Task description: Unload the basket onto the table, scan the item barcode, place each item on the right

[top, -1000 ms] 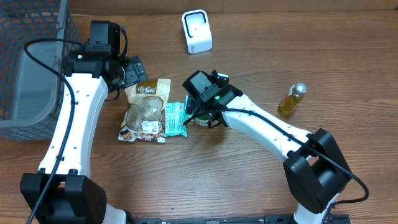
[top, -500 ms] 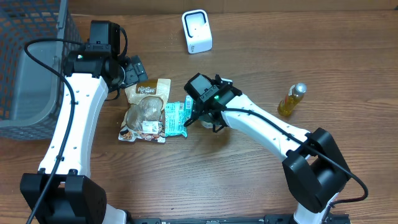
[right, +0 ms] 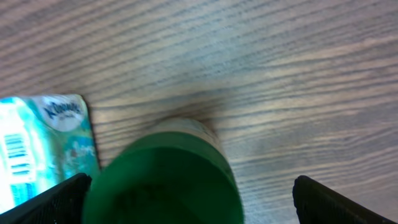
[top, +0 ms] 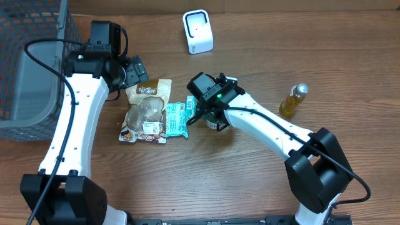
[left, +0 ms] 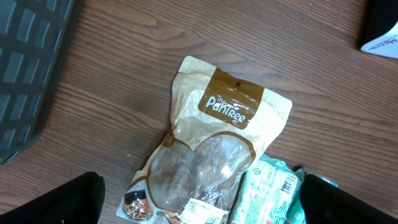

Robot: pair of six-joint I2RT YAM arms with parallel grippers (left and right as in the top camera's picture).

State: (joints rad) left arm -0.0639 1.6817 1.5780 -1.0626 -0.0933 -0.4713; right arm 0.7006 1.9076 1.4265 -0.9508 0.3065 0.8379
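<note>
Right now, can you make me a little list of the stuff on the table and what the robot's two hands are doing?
Left gripper: open, above brown snack pouch
Right gripper: open, green-topped container between its fingers
Teal packet: flat, against the pouch, barcode showing
White scanner: upright, at the far edge
Yellow bottle: on the robot's right side
Grey basket: on the robot's left side

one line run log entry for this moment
left pincer: open over brown pouch | right pincer: open over green-capped item | held: nothing | scan: not yet done
</note>
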